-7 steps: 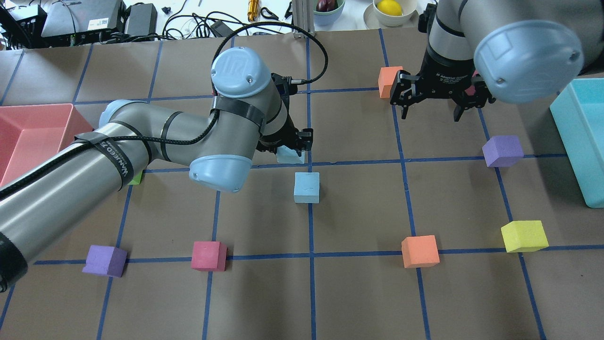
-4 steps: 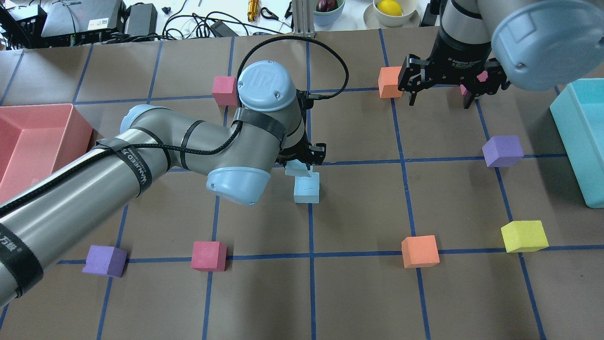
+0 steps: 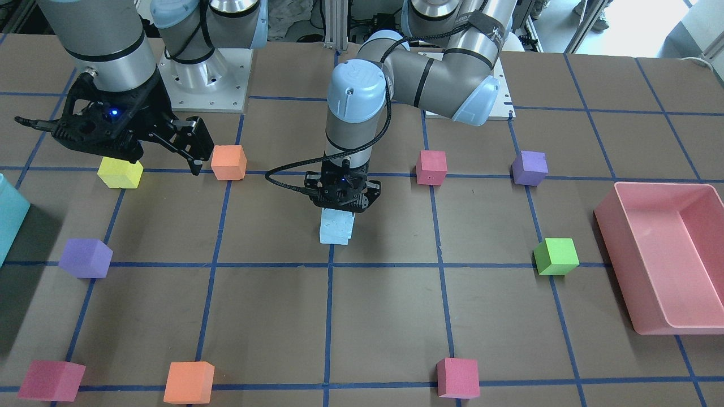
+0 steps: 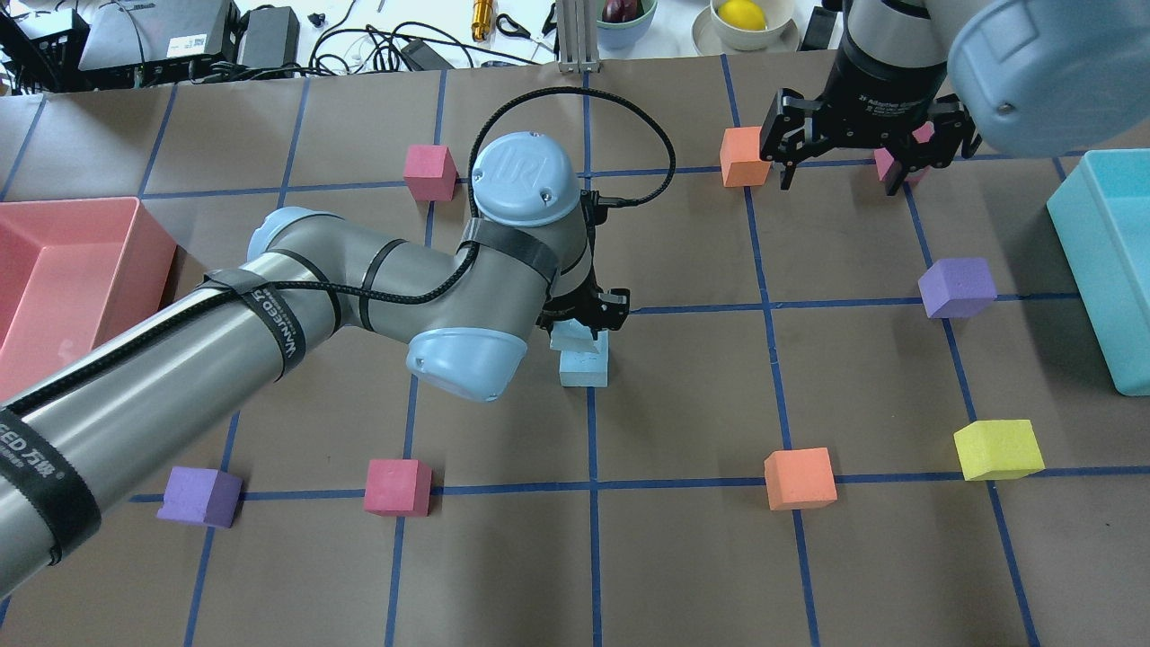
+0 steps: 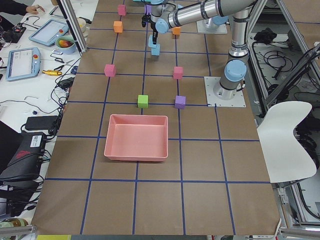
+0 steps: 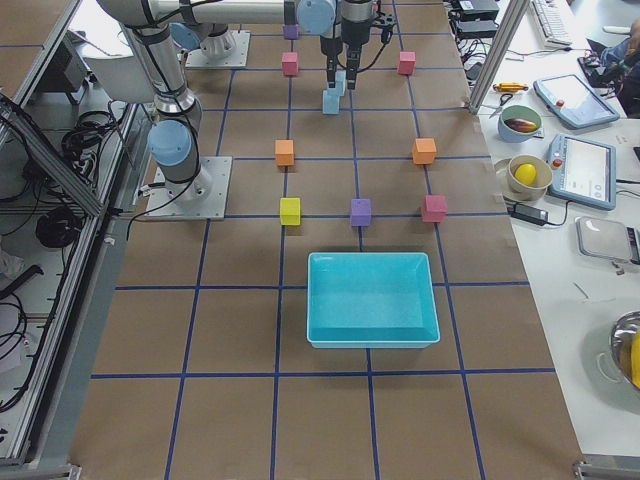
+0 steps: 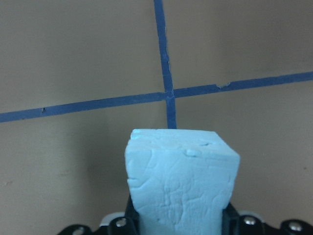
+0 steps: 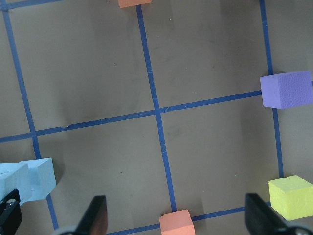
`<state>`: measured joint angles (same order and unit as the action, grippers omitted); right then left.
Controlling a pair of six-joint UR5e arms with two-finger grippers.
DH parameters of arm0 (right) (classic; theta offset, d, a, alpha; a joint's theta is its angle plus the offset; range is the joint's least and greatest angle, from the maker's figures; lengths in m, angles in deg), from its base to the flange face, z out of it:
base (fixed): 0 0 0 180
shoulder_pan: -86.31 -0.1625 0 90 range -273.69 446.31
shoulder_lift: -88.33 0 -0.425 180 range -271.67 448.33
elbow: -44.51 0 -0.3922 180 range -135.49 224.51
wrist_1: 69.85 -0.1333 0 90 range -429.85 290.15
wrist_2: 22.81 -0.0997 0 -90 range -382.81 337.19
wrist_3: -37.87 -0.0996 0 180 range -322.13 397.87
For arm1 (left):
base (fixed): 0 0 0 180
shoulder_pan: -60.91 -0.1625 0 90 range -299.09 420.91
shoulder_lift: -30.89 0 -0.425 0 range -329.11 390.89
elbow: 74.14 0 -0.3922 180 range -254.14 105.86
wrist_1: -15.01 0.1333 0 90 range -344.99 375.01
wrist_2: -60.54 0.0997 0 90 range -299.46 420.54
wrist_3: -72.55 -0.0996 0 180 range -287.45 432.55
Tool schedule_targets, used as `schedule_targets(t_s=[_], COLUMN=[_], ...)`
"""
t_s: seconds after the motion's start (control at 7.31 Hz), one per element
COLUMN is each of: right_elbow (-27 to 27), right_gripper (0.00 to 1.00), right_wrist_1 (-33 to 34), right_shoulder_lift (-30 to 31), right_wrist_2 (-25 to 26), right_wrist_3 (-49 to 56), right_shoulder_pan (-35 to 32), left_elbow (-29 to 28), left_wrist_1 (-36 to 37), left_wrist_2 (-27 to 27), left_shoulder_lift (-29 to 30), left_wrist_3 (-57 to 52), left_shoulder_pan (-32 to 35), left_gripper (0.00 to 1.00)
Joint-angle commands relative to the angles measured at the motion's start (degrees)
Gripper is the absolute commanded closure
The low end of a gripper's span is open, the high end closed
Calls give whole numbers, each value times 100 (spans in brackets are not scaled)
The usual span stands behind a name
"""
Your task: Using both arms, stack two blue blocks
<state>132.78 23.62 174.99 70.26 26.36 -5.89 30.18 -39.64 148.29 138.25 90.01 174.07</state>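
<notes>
We find the left gripper [image 4: 582, 318] pinching the upper blue block [image 7: 181, 181] just above the lower blue block [image 4: 584, 369] at a tape crossing; contact cannot be confirmed. The right gripper [image 4: 837, 185] hangs with jaws spread, beside an orange cube [image 4: 740, 155].

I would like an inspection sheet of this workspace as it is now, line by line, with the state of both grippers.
Surface: brown table with a blue tape grid.
Job's things: held blue block sits over lower blue block, slightly offset; contact cannot be told.
Clutter: orange cube, purple cube, yellow cube, green cube, pink cube; pink bin, teal bin.
Grippers: left gripper shut on the held blue block; right gripper hovers, jaws open, empty.
Cables: black cable loops above the left wrist.
Surroundings: lemon bowl, electronics beyond the far edge.
</notes>
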Motion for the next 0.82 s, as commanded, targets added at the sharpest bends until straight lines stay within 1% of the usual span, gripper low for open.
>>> schedule_targets(t_s=[0.0, 0.14, 0.55, 0.68], right_elbow=[32, 23, -12, -21], right_gripper=[0, 0, 0, 0], right_wrist_1=[-12, -12, -258, -258], right_shoulder_lift=[-9, -9, -9, 0], right_wrist_2=[-418, -473, -290, -289], right_wrist_3=[8, 43, 270, 307], right_shoulder_pan=[0, 0, 9, 79], left_elbow=[44, 45, 45, 19], left_wrist_1=[-107, -107, -90, -20], left_wrist_2=[-3, -3, -29, -21], left_shoulder_lift=[5, 13, 74, 127], left_wrist_3=[186, 196, 213, 231], left_shoulder_pan=[40, 84, 93, 93], left_gripper=[100, 100, 100, 96])
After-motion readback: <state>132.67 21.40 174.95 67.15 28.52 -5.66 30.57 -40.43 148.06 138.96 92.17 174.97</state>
